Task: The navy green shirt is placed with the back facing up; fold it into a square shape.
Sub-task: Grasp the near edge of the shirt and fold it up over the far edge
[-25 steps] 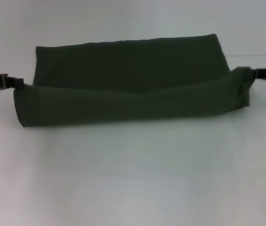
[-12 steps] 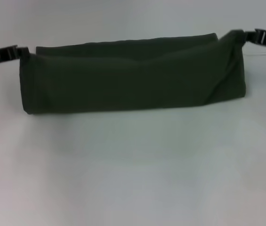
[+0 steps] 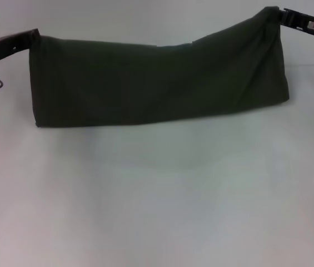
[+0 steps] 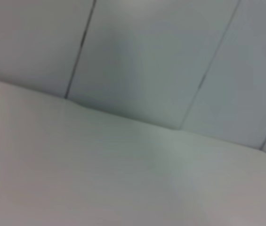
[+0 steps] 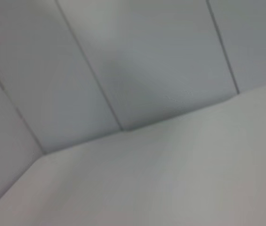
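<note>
Shirt lifted over the white bench [image 3: 157,200]

The navy green shirt [image 3: 157,83] hangs as a wide folded band, its lower fold resting on the bench. The left hand [image 3: 33,36] is clamped on its upper left corner, the right hand [image 3: 276,12] on the upper right corner, which sits higher.

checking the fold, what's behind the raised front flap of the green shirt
The navy green shirt hangs as a curtain between the left hand and right hand. Its lower edge rests on the white table. The layer behind it is fully covered.
</note>
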Action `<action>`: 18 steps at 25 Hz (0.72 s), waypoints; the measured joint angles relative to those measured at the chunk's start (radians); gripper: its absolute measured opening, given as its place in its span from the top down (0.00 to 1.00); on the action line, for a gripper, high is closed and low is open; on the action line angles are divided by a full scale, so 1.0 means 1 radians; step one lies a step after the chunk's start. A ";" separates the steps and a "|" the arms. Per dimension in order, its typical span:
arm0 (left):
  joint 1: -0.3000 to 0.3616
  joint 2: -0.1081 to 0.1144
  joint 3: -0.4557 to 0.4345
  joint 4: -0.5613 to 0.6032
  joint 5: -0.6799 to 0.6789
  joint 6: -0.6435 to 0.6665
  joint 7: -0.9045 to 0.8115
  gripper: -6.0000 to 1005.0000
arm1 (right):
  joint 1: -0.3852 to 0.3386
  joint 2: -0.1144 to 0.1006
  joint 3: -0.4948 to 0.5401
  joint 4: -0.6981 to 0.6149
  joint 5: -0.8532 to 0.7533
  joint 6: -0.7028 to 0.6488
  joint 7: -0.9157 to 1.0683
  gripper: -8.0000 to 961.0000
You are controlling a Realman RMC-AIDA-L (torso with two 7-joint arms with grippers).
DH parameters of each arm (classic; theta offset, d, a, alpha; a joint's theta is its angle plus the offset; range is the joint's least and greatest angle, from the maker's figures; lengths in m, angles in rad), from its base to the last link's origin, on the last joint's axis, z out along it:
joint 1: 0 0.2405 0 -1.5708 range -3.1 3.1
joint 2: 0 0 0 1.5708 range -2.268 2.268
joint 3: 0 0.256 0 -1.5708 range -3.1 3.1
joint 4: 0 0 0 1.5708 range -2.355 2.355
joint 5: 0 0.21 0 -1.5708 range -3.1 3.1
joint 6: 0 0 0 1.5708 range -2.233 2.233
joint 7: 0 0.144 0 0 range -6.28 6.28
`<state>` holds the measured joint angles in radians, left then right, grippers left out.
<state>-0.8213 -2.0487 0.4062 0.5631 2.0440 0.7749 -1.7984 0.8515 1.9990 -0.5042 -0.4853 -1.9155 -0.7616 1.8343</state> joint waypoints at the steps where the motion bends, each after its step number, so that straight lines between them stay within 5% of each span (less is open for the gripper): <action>1: -0.007 -0.007 0.002 -0.008 -0.024 -0.029 0.030 0.99 | 0.006 0.004 0.000 0.012 0.024 0.025 -0.024 0.90; 13: -0.061 -0.047 -0.004 -0.142 -0.417 -0.211 0.475 0.99 | 0.103 0.066 -0.001 0.090 0.192 0.307 -0.285 0.86; 18: -0.068 -0.048 -0.005 -0.194 -0.599 -0.225 0.655 0.98 | 0.107 0.070 0.000 0.096 0.310 0.325 -0.377 0.84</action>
<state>-0.8895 -2.0969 0.4014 0.3688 1.4454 0.5503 -1.1434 0.9582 2.0691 -0.5046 -0.3894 -1.6054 -0.4368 1.4578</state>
